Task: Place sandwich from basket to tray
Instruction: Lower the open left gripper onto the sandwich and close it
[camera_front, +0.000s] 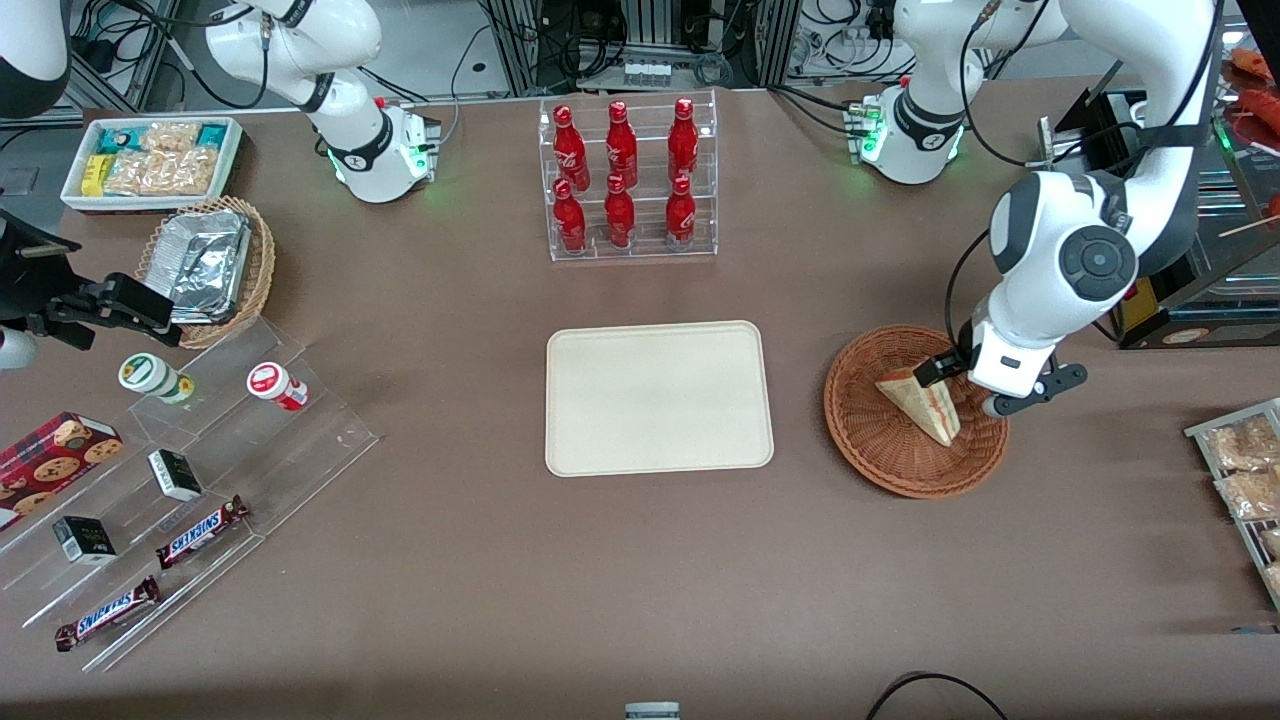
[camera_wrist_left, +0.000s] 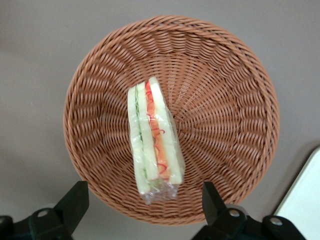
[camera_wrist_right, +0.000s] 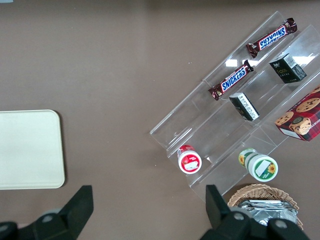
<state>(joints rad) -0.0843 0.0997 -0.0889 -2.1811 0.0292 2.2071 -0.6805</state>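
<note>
Hovering above the basket (camera_front: 915, 412), the left arm's gripper (camera_front: 962, 384) has its two fingers (camera_wrist_left: 75, 199) spread wide, with nothing between them. In the wrist view both dark fingertips hang over the basket's rim, one on each side of the sandwich's wrapped end, and neither touches it.

The sandwich (camera_wrist_left: 154, 139) lies inside the basket in clear film, a little off the middle of the woven floor, its cut edge up so the white bread, green layer and red-orange strip show. From the front it (camera_front: 925, 402) is a pale wedge whose point reaches toward the basket rim nearest the front camera.

The basket stands on the brown table (camera_front: 640, 560) toward the working arm's end, just beside the short edge of the tray (camera_front: 659, 397) but apart from it. The cream tray lies flat near the middle of the table, and nothing is on it.

Farther from the front camera than the tray stands a clear rack of red bottles (camera_front: 626, 175). Toward the parked arm's end of the table are clear stepped shelves (camera_front: 190, 480) holding Snickers bars (camera_front: 200, 531), small boxes and two round cups, a tan basket with foil trays (camera_front: 208, 262), and, at the table's corner, a white bin of snack packets (camera_front: 152, 160).
</note>
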